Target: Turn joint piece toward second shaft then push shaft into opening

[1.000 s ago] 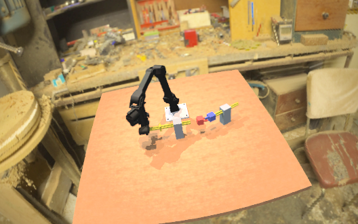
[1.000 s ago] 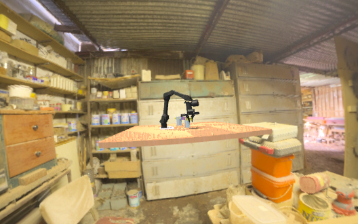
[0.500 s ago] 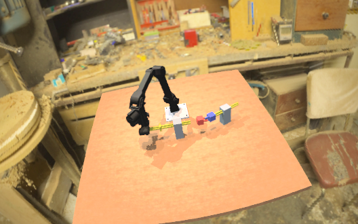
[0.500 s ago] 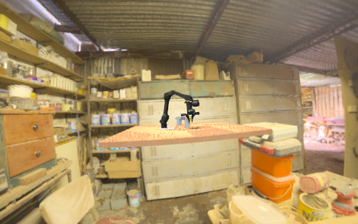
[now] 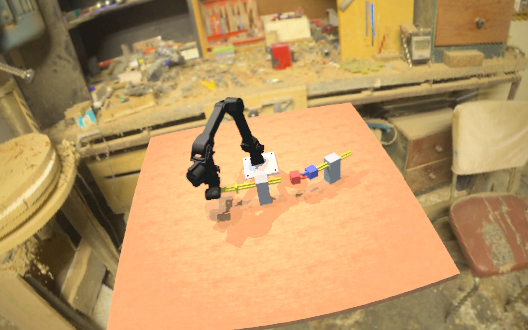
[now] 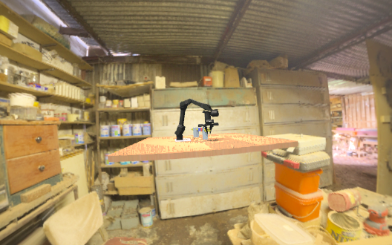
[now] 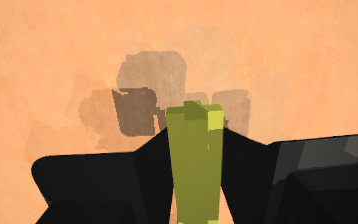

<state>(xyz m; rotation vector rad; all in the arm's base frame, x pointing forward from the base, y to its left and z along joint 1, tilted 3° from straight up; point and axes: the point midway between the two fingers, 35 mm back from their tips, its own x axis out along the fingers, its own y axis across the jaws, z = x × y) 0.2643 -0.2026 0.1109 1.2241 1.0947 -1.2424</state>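
The second shaft (image 5: pixel 243 187) (image 7: pixel 195 170), yellow, runs through its grey block (image 5: pixel 264 194). Its inner end stops a small gap short of the red joint piece (image 5: pixel 295 177). The red piece hangs on the blue piece (image 5: pixel 311 172) at the end of the first yellow shaft (image 5: pixel 346 155), which is held in the other grey block (image 5: pixel 332 170). The red piece's opening is too small to make out. My gripper (image 5: pixel 214 192) (image 7: pixel 191 128) is shut on the outer end of the second shaft, with a black finger on each side. In the exterior view these parts are tiny and overlap.
The white base plate (image 5: pixel 269 161) of the arm lies just behind the second shaft's block. The arm arches above it, left of the blocks. The orange-brown table top (image 5: pixel 291 265) carries both blocks and the arm's shadow.
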